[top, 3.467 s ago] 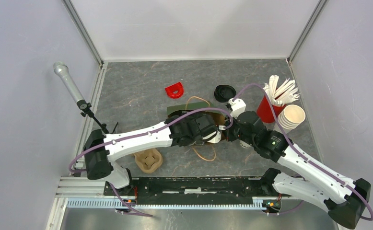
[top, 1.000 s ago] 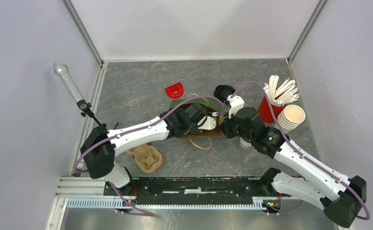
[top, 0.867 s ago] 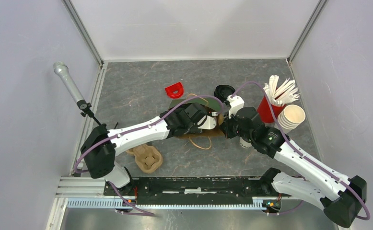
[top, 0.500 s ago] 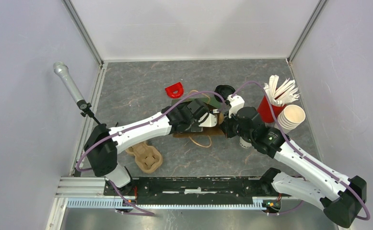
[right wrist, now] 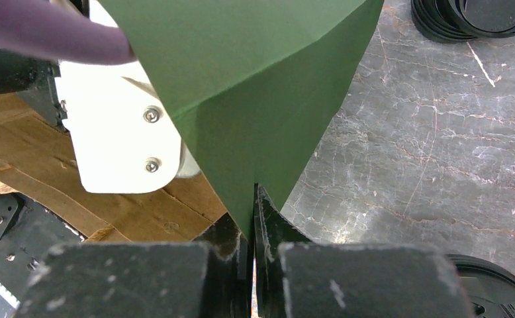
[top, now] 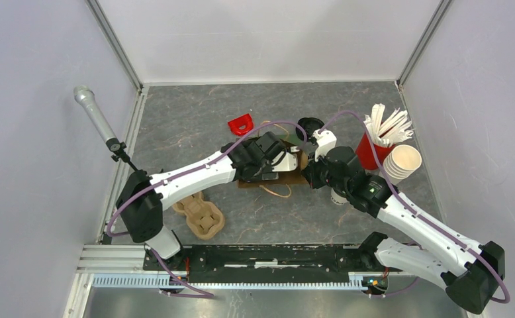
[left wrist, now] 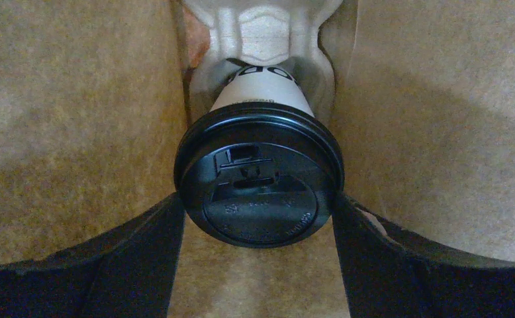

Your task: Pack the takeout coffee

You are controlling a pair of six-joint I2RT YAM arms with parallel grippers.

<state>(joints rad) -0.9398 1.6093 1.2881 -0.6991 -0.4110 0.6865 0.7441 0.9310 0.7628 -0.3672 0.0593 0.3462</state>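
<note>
In the left wrist view a cream takeout coffee cup (left wrist: 260, 99) with a black lid (left wrist: 259, 182) stands in a pulp carrier (left wrist: 260, 30) inside a paper bag with brown walls (left wrist: 76, 112). My left gripper (left wrist: 258, 255) is deep in the bag, and its fingers (left wrist: 145, 255) press both sides of the lid. From above, the left gripper (top: 290, 161) sits at the bag's mouth (top: 268, 180). My right gripper (right wrist: 252, 228) is shut on the bag's green outer edge (right wrist: 255, 86) and holds it up; from above the right gripper (top: 310, 173) is just right of the left one.
A stack of black lids (top: 308, 126) lies behind the bag and shows in the right wrist view (right wrist: 480, 16). A red cup of white sticks (top: 372, 151) and a stack of unlidded cream cups (top: 400, 162) stand at right. A spare pulp carrier (top: 202, 215), a red piece (top: 241, 124) and a microphone (top: 96, 116) are at left.
My left gripper has moved away from the near edge and a little left, and the bag has shifted with it. The right gripper has kept its pinch on the bag's edge.
</note>
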